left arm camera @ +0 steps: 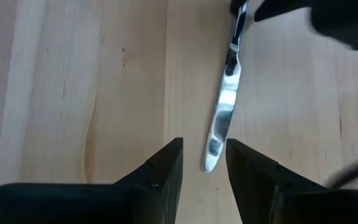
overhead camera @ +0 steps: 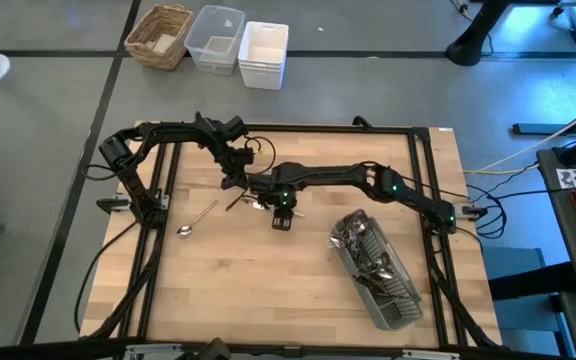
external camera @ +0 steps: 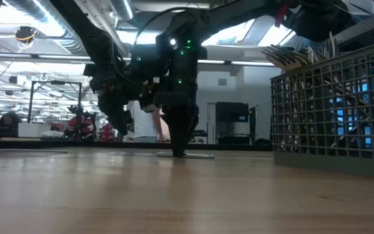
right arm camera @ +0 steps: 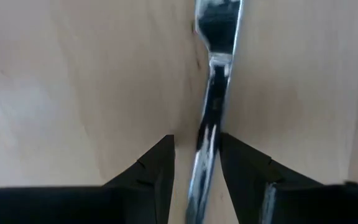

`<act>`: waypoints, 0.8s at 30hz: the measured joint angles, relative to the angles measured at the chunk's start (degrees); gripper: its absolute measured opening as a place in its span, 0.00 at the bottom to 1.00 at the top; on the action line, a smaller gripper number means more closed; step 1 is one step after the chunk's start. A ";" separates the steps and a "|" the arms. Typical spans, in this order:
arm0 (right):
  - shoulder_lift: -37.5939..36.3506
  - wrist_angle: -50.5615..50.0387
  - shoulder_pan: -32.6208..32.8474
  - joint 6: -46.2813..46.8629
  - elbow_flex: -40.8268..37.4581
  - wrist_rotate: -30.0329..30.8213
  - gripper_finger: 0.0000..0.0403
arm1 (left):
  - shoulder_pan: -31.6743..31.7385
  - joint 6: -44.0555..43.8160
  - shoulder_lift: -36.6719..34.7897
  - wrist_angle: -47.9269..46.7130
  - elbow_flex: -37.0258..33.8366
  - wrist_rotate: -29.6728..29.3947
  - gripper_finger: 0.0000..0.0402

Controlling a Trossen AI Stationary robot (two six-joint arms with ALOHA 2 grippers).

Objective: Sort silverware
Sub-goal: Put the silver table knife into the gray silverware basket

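Knife (left arm camera: 224, 109) flat on the table (overhead camera: 268, 290) mid-top, blade tip just ahead of the left gripper (left arm camera: 204, 165), jaws parted, empty. Right gripper (right arm camera: 197, 165) straddles the knife's handle, fingers not yet clenched. Spoon (overhead camera: 196, 219) lies alone to the left; caddy (overhead camera: 378, 268) holds the rest.

Wooden worktable sitting on a grey floor in a lit workshop

A pale wooden table (overhead camera: 268, 290) is resting on a grey floor (overhead camera: 38, 120), with a wicker basket (overhead camera: 160, 35), a clear plastic bin (overhead camera: 215, 37) and a white bin (overhead camera: 263, 54) lying side by side beyond its far edge. In the low view, ceiling lights (external camera: 37, 49) are glowing over a long room, ducting (external camera: 41, 14) is running overhead, and a dark cabinet (external camera: 229, 122) is standing against the far wall.
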 joint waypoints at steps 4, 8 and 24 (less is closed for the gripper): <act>-0.37 1.82 0.06 1.65 -1.99 3.28 0.33 | -0.06 -0.12 0.00 -0.02 0.00 0.00 0.29; -0.50 2.76 0.09 1.68 -3.13 3.91 0.33 | -0.24 -1.00 0.00 -0.26 0.00 0.00 0.29; -0.33 3.44 -0.11 1.83 -4.08 1.51 0.04 | -4.83 -10.56 0.02 -0.15 0.00 -0.07 0.29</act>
